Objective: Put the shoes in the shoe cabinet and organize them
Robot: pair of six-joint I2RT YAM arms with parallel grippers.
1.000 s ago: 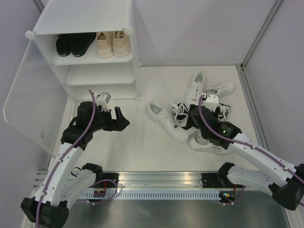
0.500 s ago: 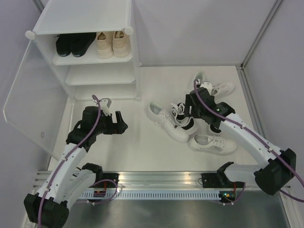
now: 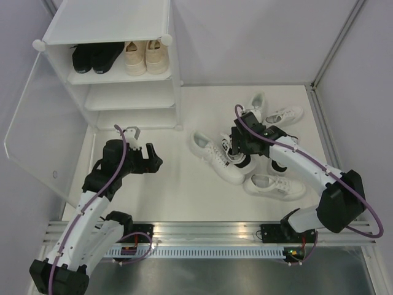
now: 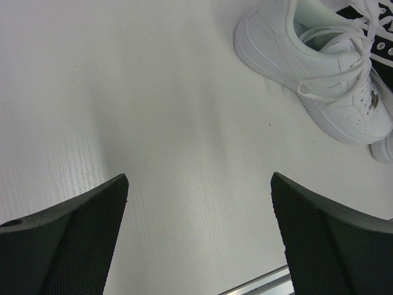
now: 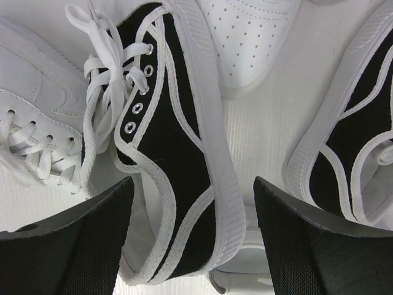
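One black-and-white sneaker [image 5: 175, 123], black canvas with white trim, laces and sole, lies right under the right gripper [image 5: 193, 184] on the tabletop's [image 3: 184, 184] right half. Its long axis runs between the wide, empty jaws, so they would close across its width. The left gripper [image 4: 199, 178], likewise wide and empty, hangs farther off, toward the left edge.

- One white shoe cabinet [image 3: 110, 24] was in view, with three shelf tiers [image 3: 132, 98].
- Two all-black shoes [image 3: 95, 56] were counted.
- Two beige shoes [image 3: 146, 56] were counted.
- Two black-and-white shoes [image 5: 178, 141] were counted.
- Four white shoes [image 3: 215, 158] were counted.
- That made ten shoes in all.
- Two robot arms [image 3: 92, 203] were present.
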